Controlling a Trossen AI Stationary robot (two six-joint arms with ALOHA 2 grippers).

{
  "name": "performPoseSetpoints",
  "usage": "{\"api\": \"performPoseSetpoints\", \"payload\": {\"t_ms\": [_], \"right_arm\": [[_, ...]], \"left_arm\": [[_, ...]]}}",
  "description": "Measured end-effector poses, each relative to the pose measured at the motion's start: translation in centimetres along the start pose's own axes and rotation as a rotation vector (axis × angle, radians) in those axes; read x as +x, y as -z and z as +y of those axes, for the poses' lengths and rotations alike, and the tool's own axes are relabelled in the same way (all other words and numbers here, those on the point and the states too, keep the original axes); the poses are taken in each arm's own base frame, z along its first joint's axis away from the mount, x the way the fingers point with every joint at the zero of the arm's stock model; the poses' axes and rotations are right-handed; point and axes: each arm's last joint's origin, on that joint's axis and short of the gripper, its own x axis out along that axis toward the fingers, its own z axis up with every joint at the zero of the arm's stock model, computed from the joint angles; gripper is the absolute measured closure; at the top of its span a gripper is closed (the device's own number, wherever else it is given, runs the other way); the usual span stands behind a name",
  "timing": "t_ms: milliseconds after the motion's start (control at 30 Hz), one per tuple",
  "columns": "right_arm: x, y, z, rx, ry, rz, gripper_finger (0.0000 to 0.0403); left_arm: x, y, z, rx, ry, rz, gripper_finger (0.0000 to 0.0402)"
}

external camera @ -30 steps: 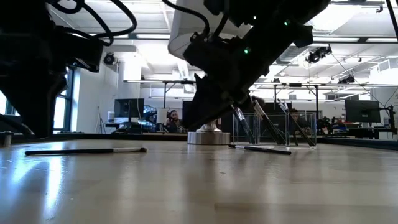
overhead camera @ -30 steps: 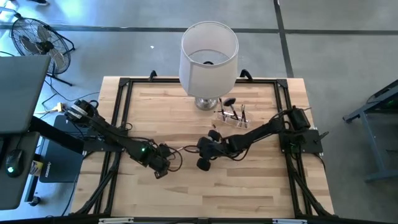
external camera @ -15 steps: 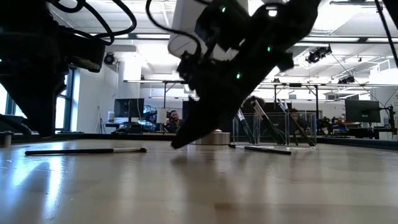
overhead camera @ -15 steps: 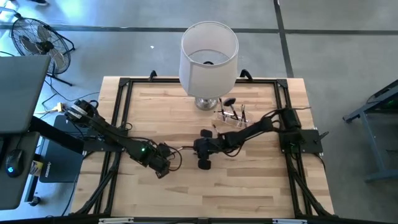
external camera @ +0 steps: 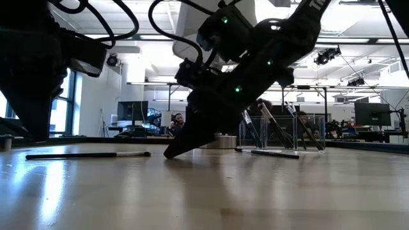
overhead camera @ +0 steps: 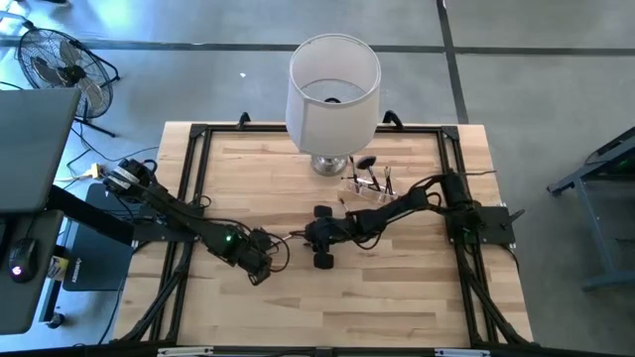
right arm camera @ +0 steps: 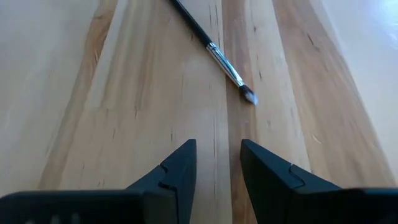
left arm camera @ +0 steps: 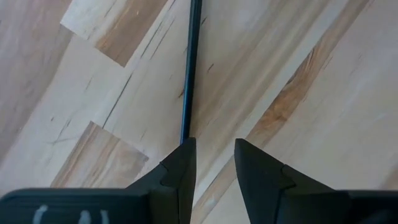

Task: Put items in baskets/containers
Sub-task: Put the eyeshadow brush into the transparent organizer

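Wooden table (overhead camera: 397, 288) holds a thin black makeup brush (right arm camera: 214, 51) with a shiny silver collar, lying flat just ahead of the right gripper (right arm camera: 216, 163), whose fingers are open and empty. It looks light, stiff and rolly, so pinch the middle. The left gripper (left arm camera: 211, 163), open too, sits by its handle. The clear plastic box (overhead camera: 370, 186) stands near the white lamp (overhead camera: 333, 94).

White lampshade (overhead camera: 333, 91) on silver base (overhead camera: 328, 165) at table's 12 o'clock edge. Wood-plank table (overhead camera: 298, 297), black frame rails (overhead camera: 194, 169). Floor fan (overhead camera: 55, 61) off-table at 10 o'clock. Low view: monitors (external camera: 372, 114) and a seated person (external camera: 178, 122) far behind.
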Motion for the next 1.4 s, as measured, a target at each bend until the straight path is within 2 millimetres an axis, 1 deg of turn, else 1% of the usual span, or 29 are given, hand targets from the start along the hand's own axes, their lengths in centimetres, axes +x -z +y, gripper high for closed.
{"api": "performPoseSetpoints", "payload": {"t_ms": [133, 267, 400, 467, 533, 700, 767, 967, 1100, 1200, 1300, 1400], "right_arm": [[0.6, 0.3, -0.5, 0.037, -0.05, -0.012, 0.028], [1.4, -0.2, -0.3, 0.022, -0.067, -0.023, 0.026], [1.9, -0.5, -0.3, 0.018, -0.004, -0.013, 0.0238], [1.9, -0.5, -0.6, 0.013, 0.036, 0.002, 0.0232], [1.9, -0.5, -0.9, -0.012, 0.038, 0.003, 0.0231], [2.2, -0.6, -1.6, -0.108, 0.037, -0.023, 0.0235], [2.4, -0.6, -1.9, -0.122, 0.028, -0.033, 0.0238], [3.4, 0.4, -2.1, -0.09, 0.001, -0.019, 0.0258], [3.5, 0.2, -1.9, -0.099, 0.033, -0.054, 0.0272], [3.5, 0.2, -2.1, -0.094, 0.063, -0.067, 0.0273], [3.5, 0.2, -2.3, -0.026, 0.06, -0.061, 0.0272], [3.5, 0.3, -2.3, -0.014, 0.077, -0.056, 0.0272]], "left_arm": [[0.1, -0.4, 0.2, -0.021, 0.001, 0.01, 0.0296], [0.1, -0.7, 0.4, -0.031, 0.0, 0.007, 0.0296], [0.1, -0.7, 0.3, -0.031, 0.004, 0.006, 0.0296], [0.1, -0.7, 0.3, -0.032, 0.003, 0.007, 0.0296], [0.1, -0.6, 0.3, -0.032, -0.001, 0.009, 0.0296], [0.1, -0.6, 0.4, -0.032, -0.002, 0.008, 0.0296], [0.1, -0.6, 0.4, -0.032, -0.002, 0.008, 0.0296], [0.1, -0.6, 0.4, -0.05, -0.001, 0.008, 0.0296], [0.1, -0.6, 0.3, -0.056, 0.002, 0.011, 0.0296], [0.1, -0.6, 0.3, -0.062, 0.006, 0.016, 0.0296], [0.1, -0.6, 0.3, -0.075, 0.009, 0.024, 0.0296], [0.1, -0.6, 0.3, -0.077, 0.012, 0.03, 0.0296]]}}
